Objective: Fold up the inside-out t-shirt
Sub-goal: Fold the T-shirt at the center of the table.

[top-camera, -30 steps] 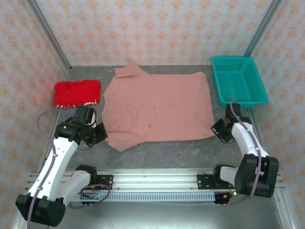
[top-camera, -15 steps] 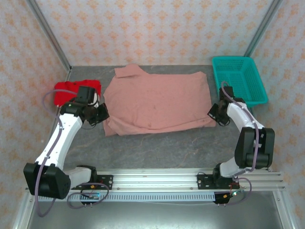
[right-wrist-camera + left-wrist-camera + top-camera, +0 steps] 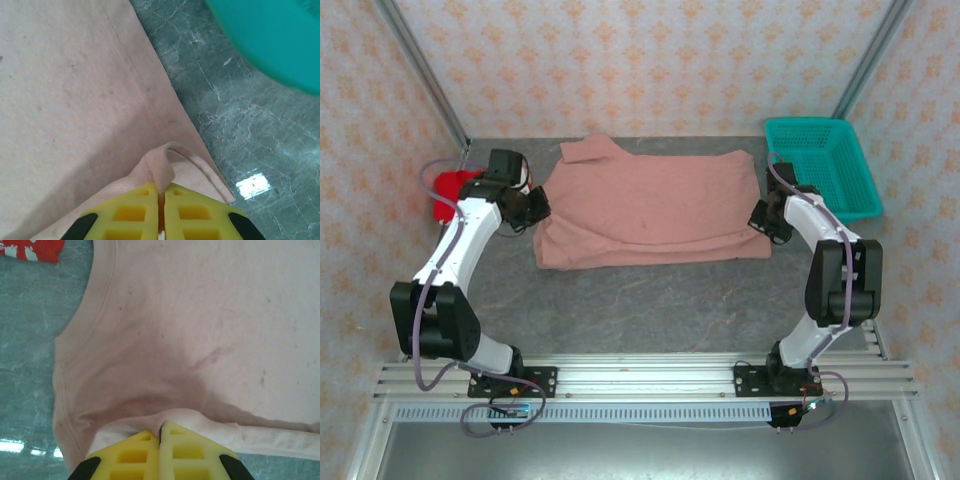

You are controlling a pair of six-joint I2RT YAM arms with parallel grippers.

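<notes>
Now on the table: a grey, stone-look table [image 3: 650,310] with three things on it and an arm at each side
T-shirt: the pink t-shirt [image 3: 650,205] lies flat in the middle, a bit toward the far side, spread wide from left to right
T-shirt near edge: along the near side two layers of cloth lie one on top of the other
T-shirt far corner: a bit of cloth sticks out at the far left, near the back wall
Marks: a few small dark specks show on the pink cloth
Left gripper: the left gripper [image 3: 535,207] is at the left edge of the t-shirt
Left jaws: the yellow fingers are pressed together, with a small bump of pink cloth pinched between their tips
Right gripper: the right gripper [image 3: 760,220] is at the right edge of the t-shirt, close to its near right corner
Right jaws: these yellow fingers are nearly together too, and a thin folded hem of pink cloth is held in the little gap
Red garment: a bright red garment [image 3: 445,190] with white bits lies bunched at the far left, apart from the t-shirt, partly hidden behind the left arm
Basket: a green-blue basket [image 3: 807,124] sits at the far right, just beside the right arm and not touching the t-shirt
Arms: both white arms reach out from the near rail, and each one bends in toward its own side of the cloth
</notes>
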